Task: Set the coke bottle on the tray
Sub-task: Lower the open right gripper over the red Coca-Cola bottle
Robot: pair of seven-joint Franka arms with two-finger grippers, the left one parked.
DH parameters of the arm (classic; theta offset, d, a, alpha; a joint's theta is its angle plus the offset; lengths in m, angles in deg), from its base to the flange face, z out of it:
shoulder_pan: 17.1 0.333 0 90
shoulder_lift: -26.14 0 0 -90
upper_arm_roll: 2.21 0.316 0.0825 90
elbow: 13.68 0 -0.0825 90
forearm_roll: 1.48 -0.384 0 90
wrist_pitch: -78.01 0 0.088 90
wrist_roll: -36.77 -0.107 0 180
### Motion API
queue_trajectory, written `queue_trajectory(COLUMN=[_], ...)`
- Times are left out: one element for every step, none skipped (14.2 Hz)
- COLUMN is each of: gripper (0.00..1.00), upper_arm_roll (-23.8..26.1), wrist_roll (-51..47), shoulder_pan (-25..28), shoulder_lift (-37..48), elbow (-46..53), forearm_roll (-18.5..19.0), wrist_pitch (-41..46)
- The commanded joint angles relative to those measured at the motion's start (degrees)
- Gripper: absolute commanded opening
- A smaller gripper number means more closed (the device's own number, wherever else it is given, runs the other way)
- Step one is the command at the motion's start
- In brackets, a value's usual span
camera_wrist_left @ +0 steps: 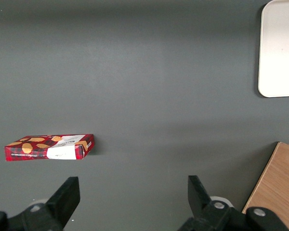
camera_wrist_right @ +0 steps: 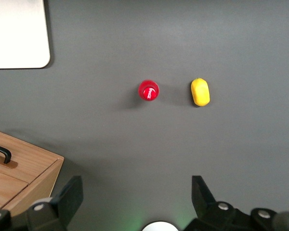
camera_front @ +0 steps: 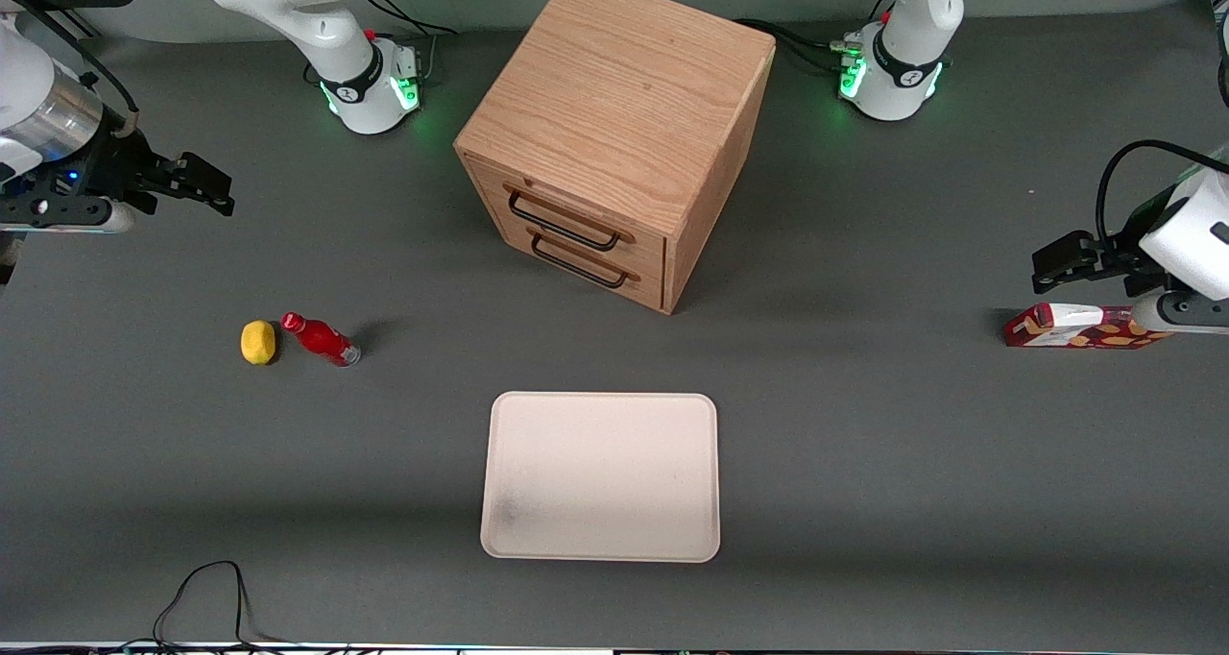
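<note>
Upright on the matte grey table (camera_front: 864, 444), the glossy red plastic coke bottle (camera_front: 321, 339) stands just beside a rounded yellow lemon (camera_front: 257, 342), toward the working arm's end. From the bottle, the smooth cream tray (camera_front: 601, 475), rectangular with rounded corners and a low rim, lies at about four o'clock in the front view, well apart. A grained oak drawer box (camera_front: 614, 136) with two dark wire handles sits farther from the camera than the tray. High over the table, the gripper (camera_front: 197, 186) hangs with fingers spread wide, holding nothing.
</note>
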Motion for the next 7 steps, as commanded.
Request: queue_trajectory(gripper=[1.00, 1.00, 1.00, 1.00, 1.00, 1.00, 1.00], upper_arm_roll=[0.6, 0.6, 0.6, 0.6, 0.5, 0.4, 0.4], wrist_roll=[-1.0, -1.1, -1.0, -0.6, -0.4, 0.1, 1.1], shoulder_pan=[-0.9, -1.0, -1.2, -1.2, -1.2, -1.5, -2.6], shoulder_lift=[-2.1, -2.9, -3.9, -4.8, -6.3, -8.1, -9.9], elbow=[2.7, 3.0, 3.4, 3.4, 2.8, 2.0, 0.1], forearm_roll=[-2.0, -2.0, -2.2, -2.9, -3.2, -3.3, -3.2], wrist_pitch=[1.8, 1.8, 1.5, 0.6, -1.5, -4.8, -8.7])
